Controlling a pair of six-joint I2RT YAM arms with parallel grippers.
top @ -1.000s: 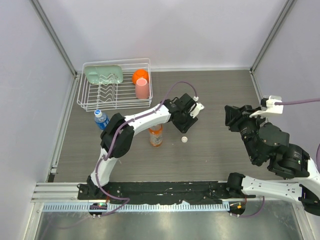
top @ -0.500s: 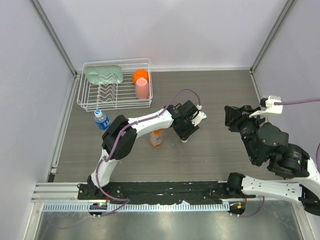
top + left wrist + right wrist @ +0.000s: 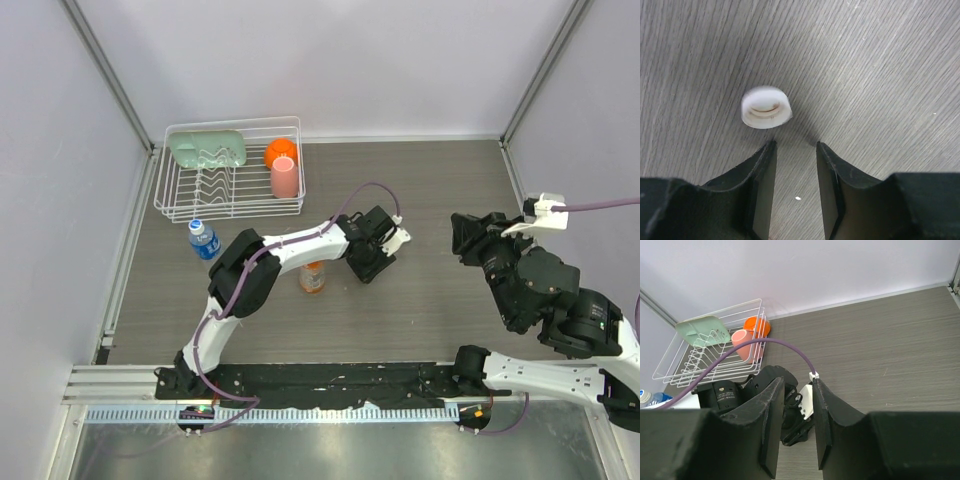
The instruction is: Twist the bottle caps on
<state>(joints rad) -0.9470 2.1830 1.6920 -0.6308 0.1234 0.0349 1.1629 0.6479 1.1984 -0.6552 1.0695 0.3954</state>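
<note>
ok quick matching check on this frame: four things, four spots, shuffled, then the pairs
Things
1. white cap
2. orange-drink bottle
3. blue-label bottle
4. pink cup

Places
A. in the wire rack
B. on the table, just ahead of the open left hand, not held
C. on the table just outside the rack's near side
D. upright, partly under the left arm

Pairs: 1-B, 2-D, 3-C, 4-A
</note>
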